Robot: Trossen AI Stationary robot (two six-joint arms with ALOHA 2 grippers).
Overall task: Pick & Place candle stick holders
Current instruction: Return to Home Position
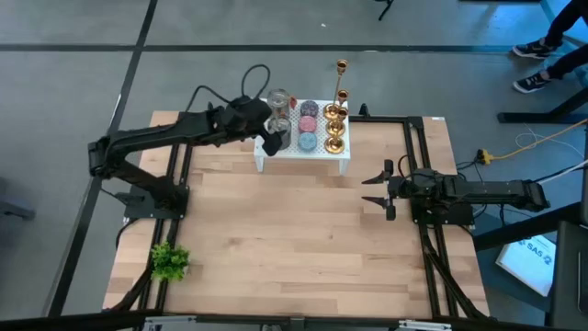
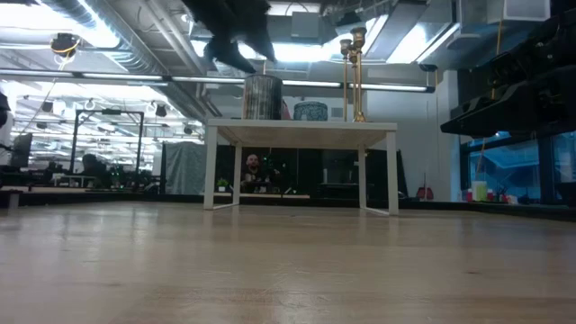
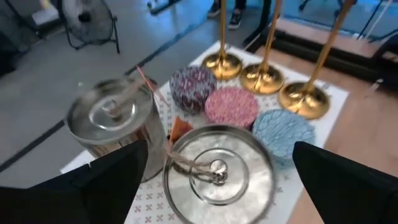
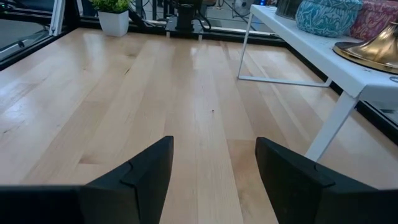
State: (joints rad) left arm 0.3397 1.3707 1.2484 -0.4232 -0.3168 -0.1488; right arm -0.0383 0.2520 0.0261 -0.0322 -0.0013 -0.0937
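Right gripper (image 1: 370, 189) hangs open over the bare table (image 1: 276, 230). Farther, the left gripper (image 1: 271, 140) spreads wide above two silver tins (image 3: 217, 171). Its wrist view shows the candle stick holders' (image 3: 264, 78) three bases, rowed along the white shelf's (image 2: 301, 127) right end.

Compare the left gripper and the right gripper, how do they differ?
The left gripper hangs above the white shelf, over the silver tins; the right gripper is over the wooden table beside the shelf. The left slants down; the right points level across the table. Both have open fingers.
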